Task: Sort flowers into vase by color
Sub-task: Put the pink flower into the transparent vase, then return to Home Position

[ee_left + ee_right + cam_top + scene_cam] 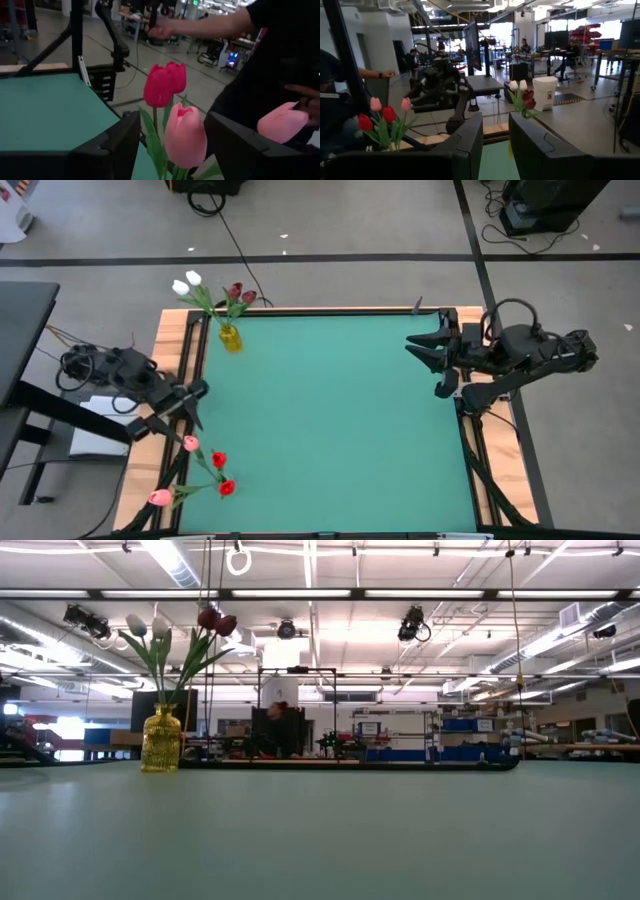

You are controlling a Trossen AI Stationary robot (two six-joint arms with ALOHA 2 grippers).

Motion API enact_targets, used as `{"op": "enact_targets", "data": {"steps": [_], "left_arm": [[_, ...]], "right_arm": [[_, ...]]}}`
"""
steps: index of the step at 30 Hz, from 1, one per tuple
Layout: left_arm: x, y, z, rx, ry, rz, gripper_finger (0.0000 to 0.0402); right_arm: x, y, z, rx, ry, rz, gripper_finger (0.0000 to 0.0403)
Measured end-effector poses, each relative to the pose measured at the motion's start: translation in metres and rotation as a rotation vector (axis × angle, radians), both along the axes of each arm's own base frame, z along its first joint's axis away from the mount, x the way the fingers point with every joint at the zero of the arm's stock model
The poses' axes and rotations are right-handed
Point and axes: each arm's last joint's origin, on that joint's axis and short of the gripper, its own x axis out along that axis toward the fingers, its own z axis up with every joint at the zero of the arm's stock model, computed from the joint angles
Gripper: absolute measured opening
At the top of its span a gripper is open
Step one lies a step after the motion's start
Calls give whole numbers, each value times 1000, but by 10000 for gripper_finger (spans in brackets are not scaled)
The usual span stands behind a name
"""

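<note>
A yellow glass vase [230, 338] stands at the table's far left and holds white tulips [187, 282] and dark maroon tulips [240, 293]; it also shows in the low view [160, 740]. A second bunch of pink tulips [190, 444] and red tulips [222, 474] stands upright at the near left corner; what holds it does not show. My left gripper [195, 392] is open just far of that bunch. In its wrist view a pink bud [185, 135] shows between its fingers, untouched. My right gripper [432, 365] is open and empty at the far right edge.
A person in black stands close beyond the near left corner, an arm [200, 25] stretched out and a hand [306, 100] by another pink bud [282, 122]. The green mat [330, 420] lies bare between the arms. Wooden rails [170, 340] frame the table.
</note>
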Motion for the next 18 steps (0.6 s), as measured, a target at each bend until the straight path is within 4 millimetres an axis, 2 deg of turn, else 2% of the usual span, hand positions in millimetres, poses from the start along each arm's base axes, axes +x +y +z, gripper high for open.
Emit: {"op": "enact_targets", "data": {"steps": [9, 18], "left_arm": [[-15, 9, -2, -67, 27, 113, 233], [-28, 16, 0, -99, -38, 186, 231]], "right_arm": [[-1, 0, 2, 14, -26, 24, 103], [-1, 0, 4, 17, -42, 25, 103]]}}
